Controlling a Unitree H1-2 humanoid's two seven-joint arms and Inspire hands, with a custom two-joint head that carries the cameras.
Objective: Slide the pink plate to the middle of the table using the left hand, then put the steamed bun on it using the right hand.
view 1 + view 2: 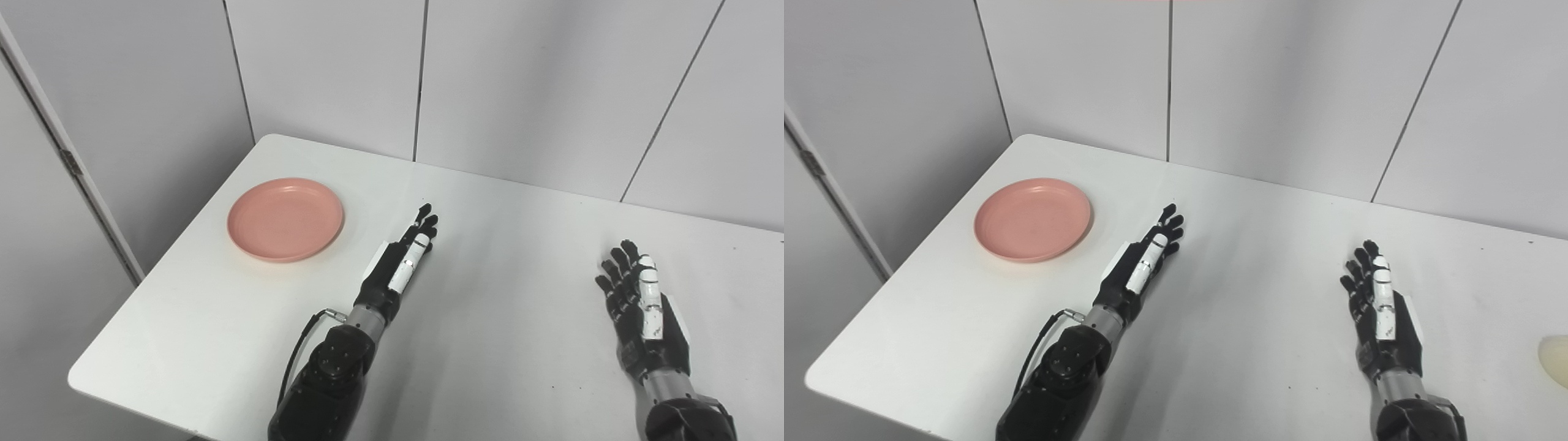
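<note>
The plate (285,219) lay flat and bare near the table's far left corner, close to the left edge and well away from the middle. The bun (1556,360) showed only in the right eye view, as a pale rounded shape cut off by the picture's right edge, resting on the table (502,257) toward its right side; how far it reached beyond the frame could not be told. The left hand (401,266) was to the right of the plate, apart from it and touching nothing, with a clear strip of tabletop between them. It was turned on edge with the thumb side up, its fingers stretched straight out and slightly fanned, pointing toward the far wall, holding nothing. Whether it rested on the table or hovered just over it could not be told. The right hand (1377,312) was well to the right, between the left hand and the bun, near neither. Its fingers were also extended, slightly fanned and a little curled at the tips, empty as well. Both dark forearms came up from the bottom edge. Behind the table stood a pale panelled wall (520,79).
</note>
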